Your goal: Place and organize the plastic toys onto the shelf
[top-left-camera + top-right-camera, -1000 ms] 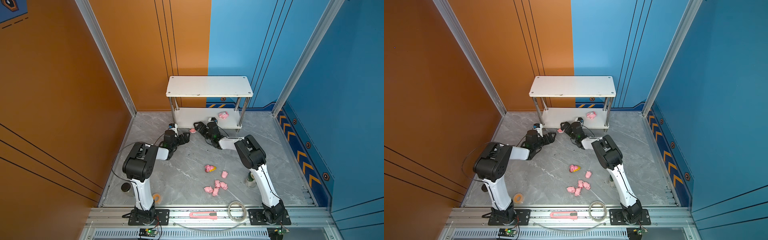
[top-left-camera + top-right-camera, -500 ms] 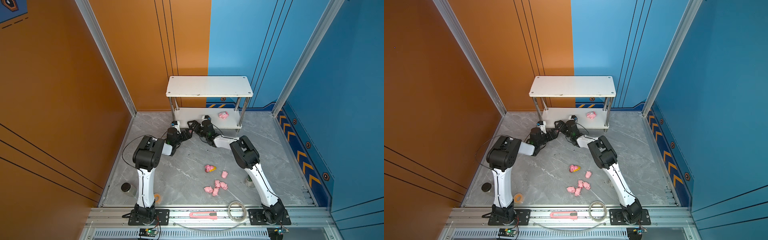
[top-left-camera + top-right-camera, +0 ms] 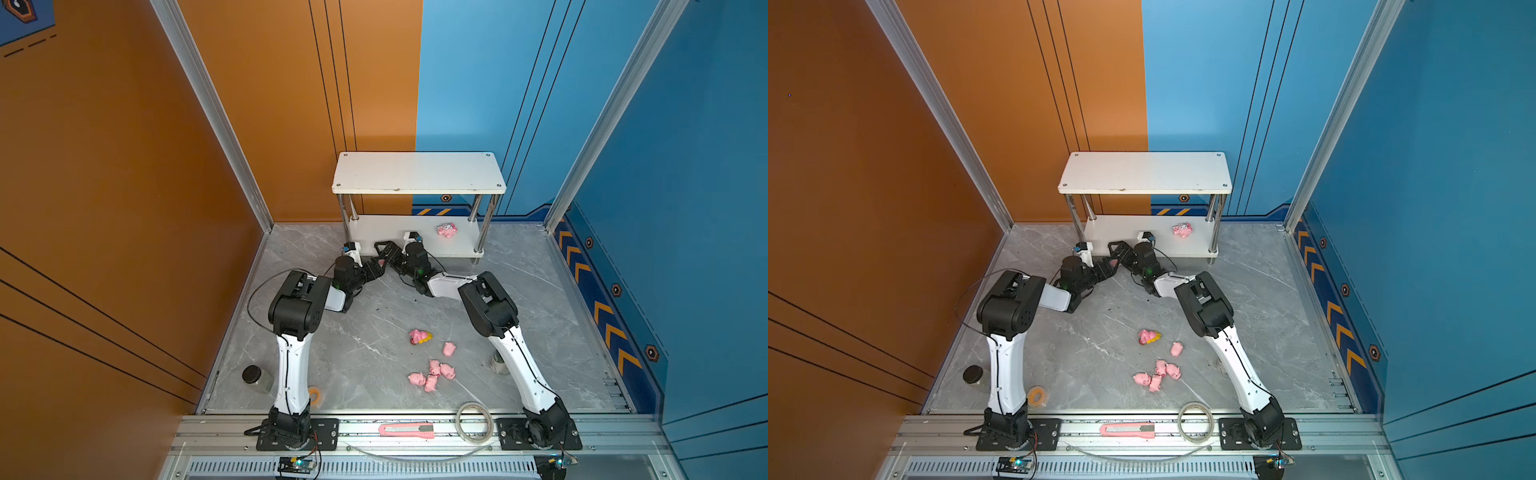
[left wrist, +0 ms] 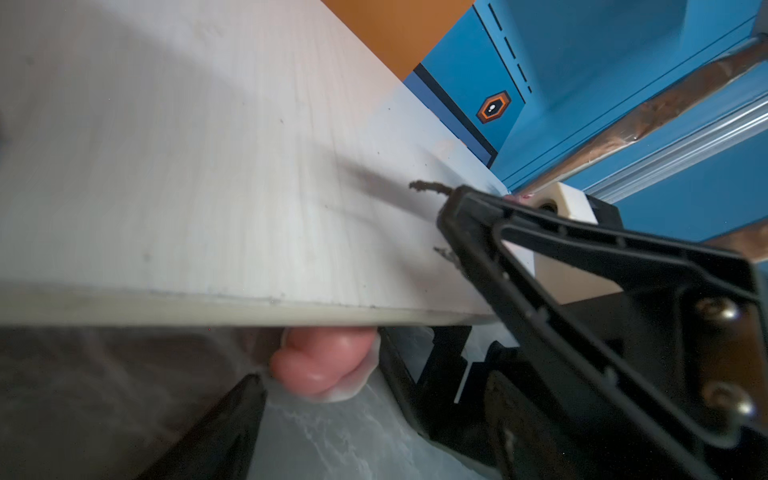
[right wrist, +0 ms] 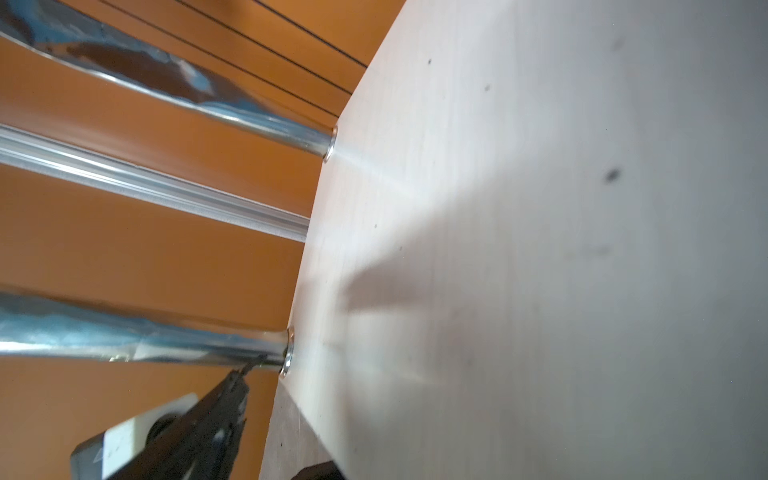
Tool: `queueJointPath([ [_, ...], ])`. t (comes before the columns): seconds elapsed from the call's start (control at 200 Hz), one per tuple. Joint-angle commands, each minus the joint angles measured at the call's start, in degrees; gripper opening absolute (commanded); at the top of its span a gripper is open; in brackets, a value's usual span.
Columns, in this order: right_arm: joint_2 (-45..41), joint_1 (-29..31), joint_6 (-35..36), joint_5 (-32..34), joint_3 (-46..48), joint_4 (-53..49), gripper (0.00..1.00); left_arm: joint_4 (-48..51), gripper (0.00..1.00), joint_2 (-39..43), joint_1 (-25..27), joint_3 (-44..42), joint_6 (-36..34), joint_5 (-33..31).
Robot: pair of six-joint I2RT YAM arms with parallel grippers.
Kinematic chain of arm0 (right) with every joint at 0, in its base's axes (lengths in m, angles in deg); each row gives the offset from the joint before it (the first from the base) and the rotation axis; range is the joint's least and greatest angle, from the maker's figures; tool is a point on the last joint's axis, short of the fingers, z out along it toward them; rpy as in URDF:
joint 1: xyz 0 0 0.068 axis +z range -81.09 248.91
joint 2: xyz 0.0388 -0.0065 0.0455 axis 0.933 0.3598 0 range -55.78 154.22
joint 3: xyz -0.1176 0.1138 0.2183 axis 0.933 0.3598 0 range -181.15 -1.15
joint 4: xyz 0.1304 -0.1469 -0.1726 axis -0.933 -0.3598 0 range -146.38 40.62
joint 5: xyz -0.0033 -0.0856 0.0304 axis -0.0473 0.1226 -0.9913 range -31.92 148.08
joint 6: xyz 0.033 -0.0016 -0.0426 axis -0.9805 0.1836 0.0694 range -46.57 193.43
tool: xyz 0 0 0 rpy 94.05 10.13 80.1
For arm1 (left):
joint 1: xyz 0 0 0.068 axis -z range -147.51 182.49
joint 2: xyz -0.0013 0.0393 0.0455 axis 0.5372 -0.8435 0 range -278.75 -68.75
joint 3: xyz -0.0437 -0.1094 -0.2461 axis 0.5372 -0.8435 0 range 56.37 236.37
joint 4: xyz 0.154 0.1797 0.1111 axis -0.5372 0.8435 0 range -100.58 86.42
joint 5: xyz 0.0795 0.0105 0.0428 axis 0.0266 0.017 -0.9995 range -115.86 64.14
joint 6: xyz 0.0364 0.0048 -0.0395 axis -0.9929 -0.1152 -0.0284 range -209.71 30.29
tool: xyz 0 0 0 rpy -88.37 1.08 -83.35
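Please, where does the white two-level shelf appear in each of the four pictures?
In a top view: the shelf stands at the back centre, before the wall.
In a top view: the shelf again, slightly further left in the picture.
Left wrist: its white board fills much of the picture, very close.
Right wrist: its board fills over half.
Shared landmark: the chrome legs.

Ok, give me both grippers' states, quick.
Left gripper: open, with a pink toy between its fingers, not clamped.
Right gripper: open, empty.
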Motion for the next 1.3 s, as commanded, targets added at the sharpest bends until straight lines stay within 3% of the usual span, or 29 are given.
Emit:
queueJointPath([
  [0.0,-0.1,5.1,-1.1,-4.7,6.4,-2.3,0.96,-4.4,0.83,3.1,1.9,-3.0,1.4,3.4],
  [0.375,-12.2,11.7,-6.7,-2.0,29.6,10.5,0.96,-12.6,0.81,15.5,3.1,-22.2,3.9,3.0],
  [0.546,-17.4,8.9,-2.7,0.7,33.7,4.1,0.96,-6.0,0.82,20.9,0.9,-24.5,0.3,2.6],
  [0.901,-11.4,-0.4,6.3,1.3,19.0,-10.3,0.97,-3.8,0.81,12.2,-3.2,-13.4,0.7,3.9],
  [1.297,5.3,0.2,7.6,-3.4,-9.1,-19.1,0.97,-3.8,0.81,3.4,-3.5,-3.3,1.2,5.2],
])
